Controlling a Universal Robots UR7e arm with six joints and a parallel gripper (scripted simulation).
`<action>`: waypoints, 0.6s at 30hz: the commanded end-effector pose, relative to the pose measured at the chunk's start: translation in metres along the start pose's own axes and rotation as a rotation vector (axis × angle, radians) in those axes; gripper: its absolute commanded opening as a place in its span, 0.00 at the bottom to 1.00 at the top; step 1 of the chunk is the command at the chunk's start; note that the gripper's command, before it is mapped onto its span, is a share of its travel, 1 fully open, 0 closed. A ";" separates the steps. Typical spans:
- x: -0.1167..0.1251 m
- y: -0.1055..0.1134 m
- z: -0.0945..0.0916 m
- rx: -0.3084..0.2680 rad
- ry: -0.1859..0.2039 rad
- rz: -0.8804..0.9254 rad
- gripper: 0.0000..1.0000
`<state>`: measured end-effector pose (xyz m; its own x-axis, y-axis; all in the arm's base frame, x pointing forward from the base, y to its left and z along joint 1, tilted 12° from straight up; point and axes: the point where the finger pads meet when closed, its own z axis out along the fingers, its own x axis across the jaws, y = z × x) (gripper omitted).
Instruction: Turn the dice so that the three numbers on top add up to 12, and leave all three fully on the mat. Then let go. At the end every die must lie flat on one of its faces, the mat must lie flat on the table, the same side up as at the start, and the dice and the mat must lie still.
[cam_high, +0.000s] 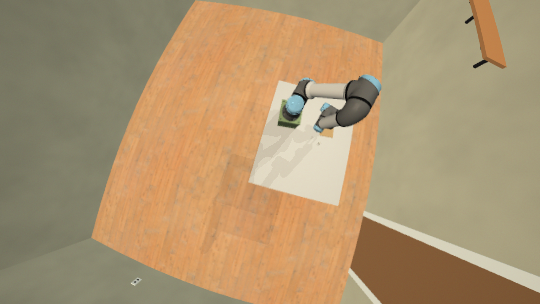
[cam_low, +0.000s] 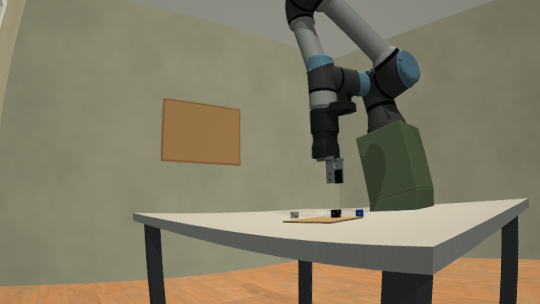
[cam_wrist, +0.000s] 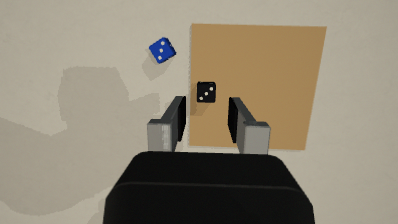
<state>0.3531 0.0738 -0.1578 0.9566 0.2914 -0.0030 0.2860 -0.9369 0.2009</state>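
A black die (cam_wrist: 206, 92) lies flat on the tan mat (cam_wrist: 254, 85) near its left edge, three pips up. It also shows in the exterior view (cam_low: 335, 213). A blue die (cam_wrist: 162, 50) lies on the table left of the mat, off it, three pips up, and shows in the side view (cam_low: 359, 213). A grey die (cam_low: 294, 214) sits by the mat's far end; whether it is on the mat I cannot tell. My gripper (cam_wrist: 207, 110) is open and empty, well above the black die, as the side view (cam_low: 334, 175) shows.
The mat (cam_low: 318, 218) lies flat on the white table (cam_low: 360, 230). The arm's green base block (cam_low: 395, 165) stands behind the dice. In the overhead view the arm (cam_high: 335, 102) hides the black and blue dice and part of the mat (cam_high: 327, 133).
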 end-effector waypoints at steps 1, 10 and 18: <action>0.000 0.000 -0.005 0.000 -0.001 0.000 0.70; 0.000 0.000 -0.006 0.000 -0.001 0.000 1.00; 0.000 0.000 -0.006 0.000 -0.001 0.000 1.00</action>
<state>0.3526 0.0748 -0.1525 0.9567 0.2909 -0.0055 0.2861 -0.9370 0.2003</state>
